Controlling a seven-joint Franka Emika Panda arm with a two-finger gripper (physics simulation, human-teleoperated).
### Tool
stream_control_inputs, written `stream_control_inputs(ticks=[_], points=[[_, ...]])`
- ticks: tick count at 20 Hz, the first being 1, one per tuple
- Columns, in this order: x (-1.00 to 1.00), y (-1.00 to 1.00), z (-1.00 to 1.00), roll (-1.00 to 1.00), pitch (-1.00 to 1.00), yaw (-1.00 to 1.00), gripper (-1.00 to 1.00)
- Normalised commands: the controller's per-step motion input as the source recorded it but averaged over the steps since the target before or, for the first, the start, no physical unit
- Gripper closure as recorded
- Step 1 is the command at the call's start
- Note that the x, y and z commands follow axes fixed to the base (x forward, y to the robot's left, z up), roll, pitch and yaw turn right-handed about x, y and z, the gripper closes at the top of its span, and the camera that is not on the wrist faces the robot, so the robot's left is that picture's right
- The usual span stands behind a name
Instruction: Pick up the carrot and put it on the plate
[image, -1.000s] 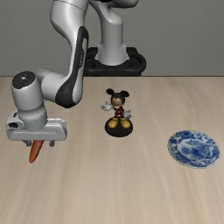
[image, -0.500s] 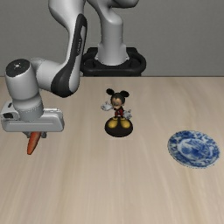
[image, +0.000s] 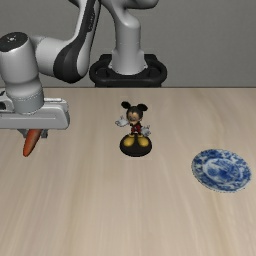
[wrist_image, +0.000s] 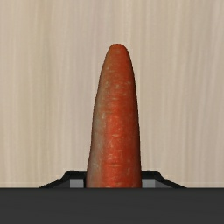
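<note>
In the exterior view, the gripper (image: 34, 130) was clamped on the carrot (image: 31, 146), which hung tip-down near the frame's left edge. The Mickey figure (image: 134, 130) stood mid-frame on the table (image: 120, 215). The plate (image: 221, 168) lay near the right edge, with bare tabletop between them. In the wrist view, the carrot (wrist_image: 114, 122) pointed away from the fingers over plain wood.

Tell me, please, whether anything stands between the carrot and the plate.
Yes: a Mickey Mouse figurine stands on the table roughly between the carrot, held in the end effector, and the plate; a low straight path might clip it.
</note>
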Motion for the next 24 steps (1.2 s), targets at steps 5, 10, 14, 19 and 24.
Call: stream_control_inputs(ticks=[5, 10, 14, 19, 24], points=[[1.0, 0.0, 0.0, 0.0, 0.0, 0.0, 1.0], [0.6, 0.4, 0.0, 0.0, 0.0, 0.0, 1.0], [0.0, 1.0, 0.0, 0.0, 0.0, 0.0, 1.0], [0.0, 1.0, 0.0, 0.0, 0.0, 0.0, 1.0], [0.0, 1.0, 0.0, 0.0, 0.0, 0.0, 1.0]])
